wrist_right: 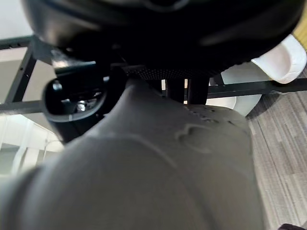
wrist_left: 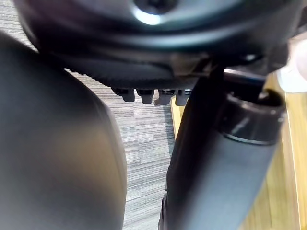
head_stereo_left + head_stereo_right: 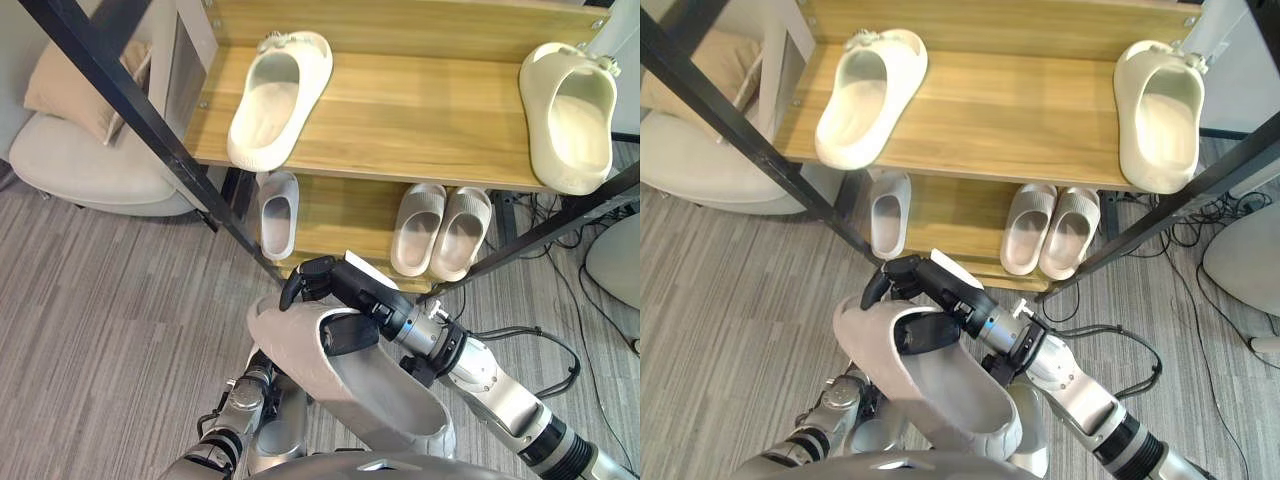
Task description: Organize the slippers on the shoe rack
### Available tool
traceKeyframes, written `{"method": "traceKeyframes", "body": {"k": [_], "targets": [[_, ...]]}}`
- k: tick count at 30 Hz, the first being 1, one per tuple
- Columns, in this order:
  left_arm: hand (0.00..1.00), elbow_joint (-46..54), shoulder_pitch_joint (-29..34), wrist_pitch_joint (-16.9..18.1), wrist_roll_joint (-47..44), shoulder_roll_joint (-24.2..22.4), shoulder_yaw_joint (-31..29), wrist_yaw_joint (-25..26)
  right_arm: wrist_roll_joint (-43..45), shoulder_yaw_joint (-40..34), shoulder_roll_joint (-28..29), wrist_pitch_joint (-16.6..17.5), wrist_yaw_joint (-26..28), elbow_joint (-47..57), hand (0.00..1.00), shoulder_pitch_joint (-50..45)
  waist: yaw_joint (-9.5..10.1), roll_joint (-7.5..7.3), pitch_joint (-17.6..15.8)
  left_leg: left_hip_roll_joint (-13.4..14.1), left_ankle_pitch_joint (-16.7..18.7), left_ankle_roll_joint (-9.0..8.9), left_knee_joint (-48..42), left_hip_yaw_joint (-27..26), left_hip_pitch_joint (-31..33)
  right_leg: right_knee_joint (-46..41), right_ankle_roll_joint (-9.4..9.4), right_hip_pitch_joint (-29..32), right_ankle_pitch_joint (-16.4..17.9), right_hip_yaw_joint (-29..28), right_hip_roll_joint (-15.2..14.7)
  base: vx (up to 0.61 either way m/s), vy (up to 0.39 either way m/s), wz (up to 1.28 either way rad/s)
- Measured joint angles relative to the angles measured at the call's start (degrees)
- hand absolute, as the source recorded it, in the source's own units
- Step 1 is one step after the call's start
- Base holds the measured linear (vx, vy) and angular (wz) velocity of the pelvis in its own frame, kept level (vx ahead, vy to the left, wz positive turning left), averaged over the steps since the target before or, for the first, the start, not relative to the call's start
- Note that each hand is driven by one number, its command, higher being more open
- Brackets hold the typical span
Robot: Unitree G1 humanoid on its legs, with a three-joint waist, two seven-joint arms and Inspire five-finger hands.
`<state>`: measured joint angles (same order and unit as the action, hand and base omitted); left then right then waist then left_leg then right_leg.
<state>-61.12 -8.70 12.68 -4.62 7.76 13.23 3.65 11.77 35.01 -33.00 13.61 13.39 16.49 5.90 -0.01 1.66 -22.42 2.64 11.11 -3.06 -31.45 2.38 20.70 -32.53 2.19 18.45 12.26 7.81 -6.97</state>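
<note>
Near the robot, just short of the shoe rack (image 3: 420, 110), a grey slipper (image 3: 350, 375) hung in the air with its toe towards the shelves. The right hand (image 3: 335, 290) held it, curled over the toe strap with the thumb tucked inside the opening. The left hand (image 2: 153, 52) sat low underneath, and whether it gripped anything could not be told.

On the lower shelf (image 3: 340, 215) lay a matching lone slipper (image 3: 278, 212) at the left, and a beige pair (image 3: 418, 228) lay to the right. On the upper shelf, one cream slipper (image 3: 278, 95) and another (image 3: 568, 115) lay well apart.

The grip took only the toe end, so the long heel could swing and twist the slipper out of line. A slanting black post (image 3: 140, 115) crossed just in front of the lone slipper. A careless approach could clip that post or shove the beige pair.

The eye views showed the open spot beside the lone slipper. The right wrist view showed instead the strap's embossed top pressed close against the palm.
</note>
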Motion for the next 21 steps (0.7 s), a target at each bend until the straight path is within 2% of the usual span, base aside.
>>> {"method": "traceKeyframes", "body": {"k": [6,11,13,16,18,19,21], "targets": [[1.00,0.65,-2.22,0.60,-0.89,0.15,-0.13,0.44,-7.42,0.01,0.10,0.05,-1.81,-2.90,0.00,3.11,0.19,0.22,-1.66,-0.21,2.93,-0.10,-7.79,1.27,6.27,-8.58,-0.29,6.02,4.18,0.70,-0.96,-0.01,-0.040,0.10],[1.00,1.37,-5.29,1.07,-2.81,0.32,-0.74,1.35,-15.19,-2.34,2.24,0.16,-7.12,-9.13,0.00,8.05,0.58,0.27,-2.57,-0.71,5.94,-0.54,-16.29,2.88,15.13,-17.35,-0.74,14.05,7.97,1.67,-2.01,-0.02,-0.027,0.15],[1.00,2.01,-6.54,1.10,-3.26,0.47,-1.01,1.73,-17.54,-5.39,3.95,0.17,-9.88,-11.98,0.00,10.16,0.95,0.25,-2.94,-1.01,6.54,-0.63,-18.88,3.45,18.59,-20.13,-0.97,17.25,8.97,2.11,-2.58,-0.05,-0.005,0.14],[1.00,5.80,-6.09,2.19,-3.88,0.02,-1.23,0.43,-22.63,-10.80,5.91,0.06,-16.39,-15.91,0.00,12.77,2.42,1.67,-3.51,-1.50,7.61,-0.70,-22.51,4.30,22.58,-23.67,-1.02,20.70,10.35,2.64,-3.24,-0.04,0.013,0.14],[1.00,10.34,-4.01,2.45,-3.93,-1.34,-4.81,0.19,-25.50,-14.26,7.57,-0.62,-20.51,-16.52,0.00,14.64,3.08,1.86,-3.53,-2.26,8.10,-0.51,-25.18,4.79,26.20,-26.90,-0.75,24.05,11.63,2.80,-4.18,-0.03,0.009,0.19],[1.00,10.59,-4.20,2.49,-3.95,-1.71,-6.47,0.78,-25.79,-14.97,8.40,-0.71,-21.33,-16.46,0.00,15.39,3.06,1.81,-3.56,-2.37,8.11,-0.53,-25.69,4.78,27.15,-27.62,-0.76,25.00,11.84,2.81,-4.37,-0.03,0.010,0.12],[1.00,11.45,-6.55,2.03,-4.95,-2.27,-12.64,3.49,-27.98,-17.73,12.03,-1.17,-25.21,-15.42,0.00,18.45,2.98,-0.55,-4.91,-2.34,8.40,-1.01,-28.42,5.58,31.56,-30.54,-1.16,29.11,12.68,3.30,-4.45,-0.05,-0.002,0.08]]}}
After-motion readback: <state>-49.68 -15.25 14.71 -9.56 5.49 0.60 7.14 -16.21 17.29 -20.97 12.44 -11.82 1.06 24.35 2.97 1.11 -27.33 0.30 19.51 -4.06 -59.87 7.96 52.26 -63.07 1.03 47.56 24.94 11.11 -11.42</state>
